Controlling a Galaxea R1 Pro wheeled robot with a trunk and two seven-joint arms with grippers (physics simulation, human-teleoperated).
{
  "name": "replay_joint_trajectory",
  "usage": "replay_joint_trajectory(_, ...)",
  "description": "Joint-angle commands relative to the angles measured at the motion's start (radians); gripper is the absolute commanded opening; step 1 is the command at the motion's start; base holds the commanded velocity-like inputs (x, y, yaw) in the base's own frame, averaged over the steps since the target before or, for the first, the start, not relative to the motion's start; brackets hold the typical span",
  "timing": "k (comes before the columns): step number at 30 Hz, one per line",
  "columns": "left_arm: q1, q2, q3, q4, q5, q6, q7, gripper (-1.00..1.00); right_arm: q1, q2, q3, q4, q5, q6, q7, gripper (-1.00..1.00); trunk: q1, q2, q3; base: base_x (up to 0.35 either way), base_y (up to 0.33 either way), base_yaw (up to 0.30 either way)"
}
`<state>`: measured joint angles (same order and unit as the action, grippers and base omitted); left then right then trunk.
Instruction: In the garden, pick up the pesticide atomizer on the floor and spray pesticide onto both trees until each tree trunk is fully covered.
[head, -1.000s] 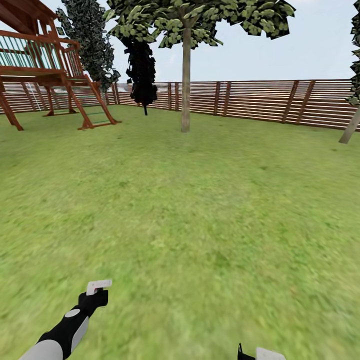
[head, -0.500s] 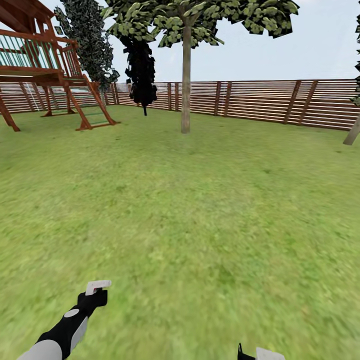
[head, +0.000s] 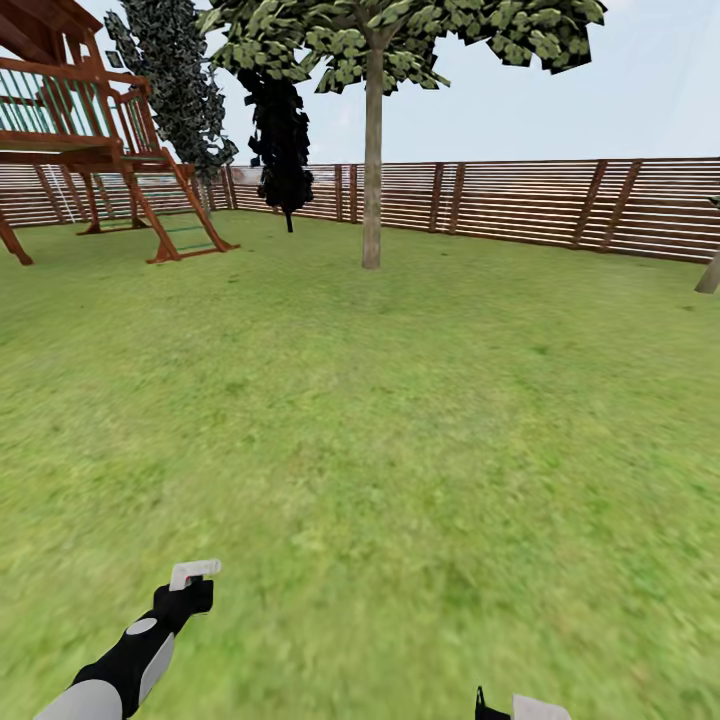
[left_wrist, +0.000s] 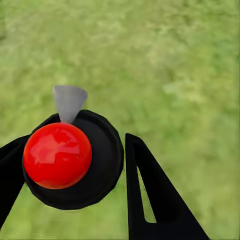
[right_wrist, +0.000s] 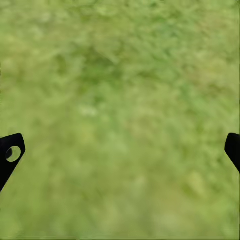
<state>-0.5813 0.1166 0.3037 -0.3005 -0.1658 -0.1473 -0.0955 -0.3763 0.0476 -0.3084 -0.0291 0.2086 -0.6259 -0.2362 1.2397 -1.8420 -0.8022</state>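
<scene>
In the left wrist view the pesticide atomizer (left_wrist: 57, 155) shows end-on: red round top, black body, grey nozzle. My left gripper (left_wrist: 75, 142) is shut on it, one dark finger on each side. In the head view the left gripper (head: 190, 585) hangs low over the grass floor (head: 400, 450) at the lower left. A tree with a straight grey-tan trunk (head: 372, 170) stands ahead by the fence. Another trunk (head: 708, 276) leans in at the right edge. My right gripper (right_wrist: 122, 150) is open over bare grass, and its wrist (head: 520, 708) peeks in at the head view's bottom edge.
A brown slatted fence (head: 520, 205) rings the lawn. A red-brown wooden play tower with a ladder (head: 110, 150) stands at the far left. Two thin dark cypress-like trees (head: 280, 140) grow near the fence behind it. Open lawn lies between me and the trunk.
The whole head view has shifted slightly: the play tower and right-edge trunk slid outward, so the camera moved. Both arms keep their pose and the left still holds the atomizer.
</scene>
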Motion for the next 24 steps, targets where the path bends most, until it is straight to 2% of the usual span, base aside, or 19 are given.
replay_joint_trajectory(1,0.0,0.0,0.0,0.0,0.0,0.0,0.0,-1.0,0.0,0.0,0.0,0.0,0.0,0.0,0.0,1.0,0.0,0.0,0.0,0.34,0.0,0.0)
replay_joint_trajectory(24,0.0,0.0,0.0,-0.002,0.001,-0.001,-0.001,-1.0,0.0,0.0,0.0,0.0,0.0,0.0,0.0,1.0,0.0,0.0,0.0,0.34,0.0,0.0)
